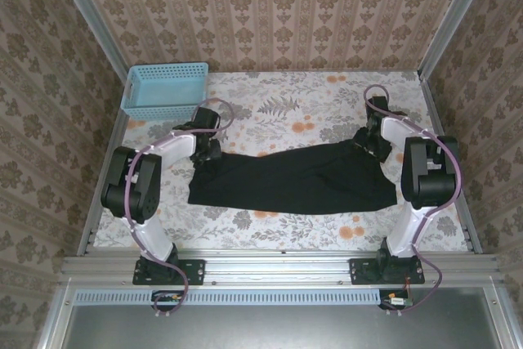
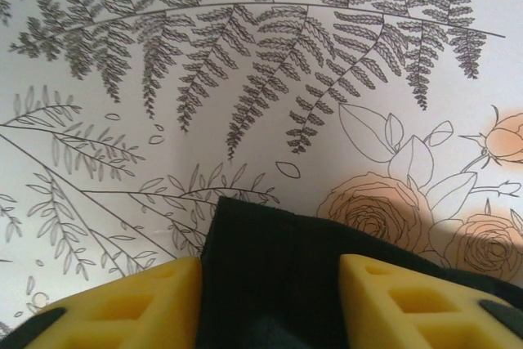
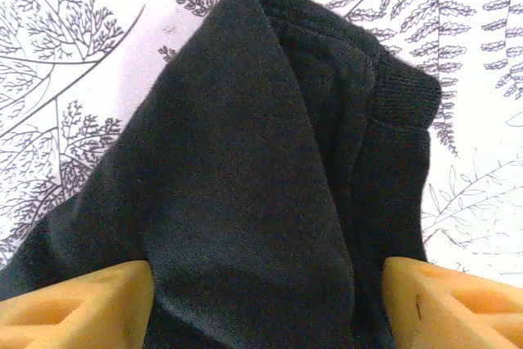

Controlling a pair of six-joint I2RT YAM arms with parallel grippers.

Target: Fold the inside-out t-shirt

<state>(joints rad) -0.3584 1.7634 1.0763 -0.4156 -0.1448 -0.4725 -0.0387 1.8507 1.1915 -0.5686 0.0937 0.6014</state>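
Observation:
The inside-out t-shirt (image 1: 294,177) is a black band of cloth lying across the floral table, from left to right. My left gripper (image 1: 204,153) is down at its left end. In the left wrist view a flat corner of the t-shirt (image 2: 278,259) lies between the yellow fingers (image 2: 139,300), and that gripper (image 2: 270,284) stands open, straddling it. My right gripper (image 1: 369,146) is at the shirt's right end. In the right wrist view it (image 3: 268,292) is open wide, with bunched folds and a ribbed hem of the t-shirt (image 3: 270,161) between its fingers (image 3: 441,292).
A light blue plastic basket (image 1: 163,87) stands at the back left corner, just behind the left arm. Patterned walls close in the table on three sides. The tablecloth (image 1: 294,120) shows bare behind the shirt and along the front edge.

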